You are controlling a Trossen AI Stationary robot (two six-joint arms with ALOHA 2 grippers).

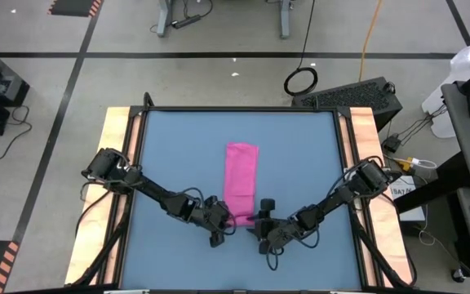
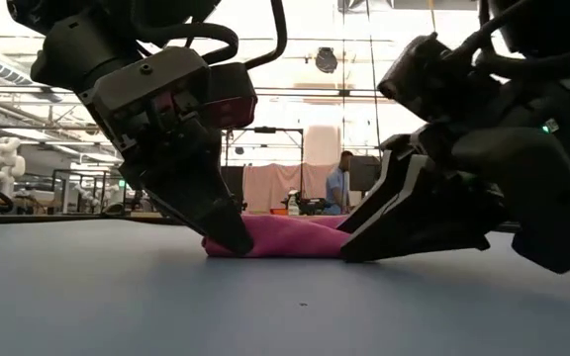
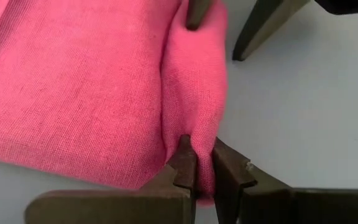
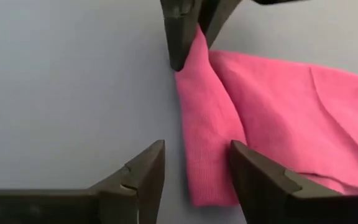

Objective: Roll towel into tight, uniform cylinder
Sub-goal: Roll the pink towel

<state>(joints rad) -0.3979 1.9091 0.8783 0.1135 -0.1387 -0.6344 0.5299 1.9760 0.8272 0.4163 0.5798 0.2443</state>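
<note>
The thin magenta-pink cloth towel (image 1: 241, 178) lies as a long folded strip on the blue worktop (image 1: 170, 155), running from the middle toward the near edge. At its near end a raised fold runs across the strip. The left gripper (image 3: 199, 169) has its 2 dark fingers pinched narrowly on one end of this fold. The right gripper (image 4: 196, 163) stands partly open, straddling the fold's other end; one of its fingers is on the cloth, the other clear of it.
</note>
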